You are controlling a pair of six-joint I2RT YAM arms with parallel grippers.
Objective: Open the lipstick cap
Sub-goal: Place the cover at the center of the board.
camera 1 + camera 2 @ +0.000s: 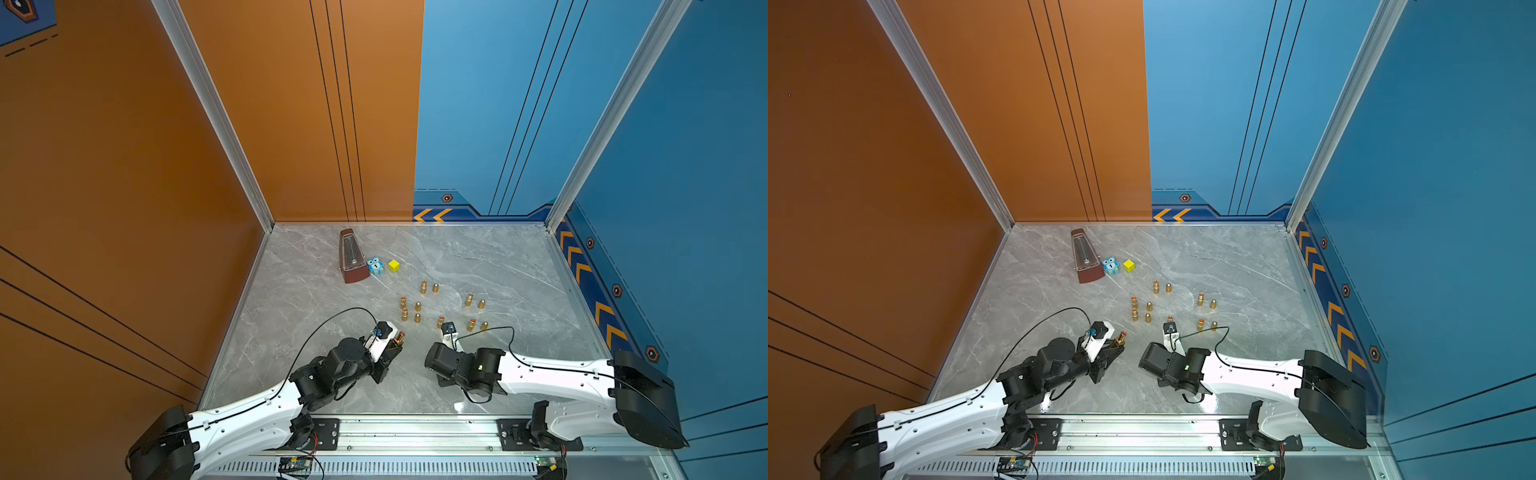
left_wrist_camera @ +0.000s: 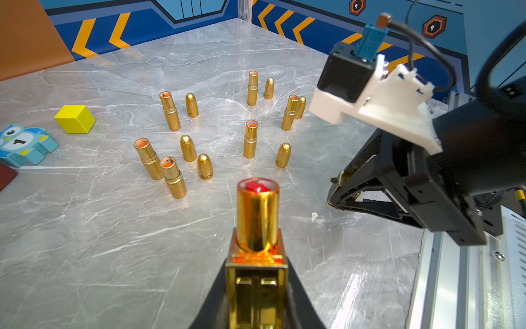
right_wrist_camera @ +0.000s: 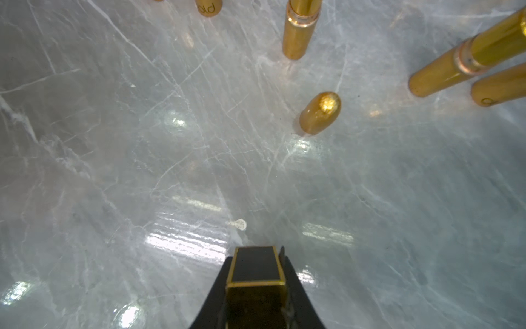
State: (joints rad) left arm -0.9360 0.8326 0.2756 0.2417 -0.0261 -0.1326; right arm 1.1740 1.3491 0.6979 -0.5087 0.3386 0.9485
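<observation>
We are watching the left gripper [image 1: 395, 345] over the near middle of the grey marble surface [image 1: 498, 266], and its jaws are clamping narrowly on the square gold base of the lipstick [image 2: 257, 216]. The shiny gold tube is sticking out past the jaws, and we are seeing the red stick bare at its open end. The lipstick is hanging clear of the surface, tilted towards the far side.

The right gripper [image 3: 256, 284] is hovering just to the right of it, with a gap between the two. Its jaws are pinching the lipstick cap [image 3: 254, 263], a black square sleeve with gold edges. So the cap is sitting in the right jaws and the uncapped lipstick in the left, with the two parts apart. From the left wrist view we are only catching a sliver of gold at the right jaws' tips.

Beyond both grippers, we are looking at a cluster of small gold bullet lipsticks [image 2: 250, 138] standing upright with orange showing at their tops. Each one is standing beside its own rounded gold bullet cap [image 2: 283, 155].

Farther back on the left, a brown metronome [image 1: 352, 259] is standing near the wall. A blue owl block [image 1: 375, 266] is sitting just beside it, and a yellow cube [image 1: 394, 266] is next to that.
</observation>
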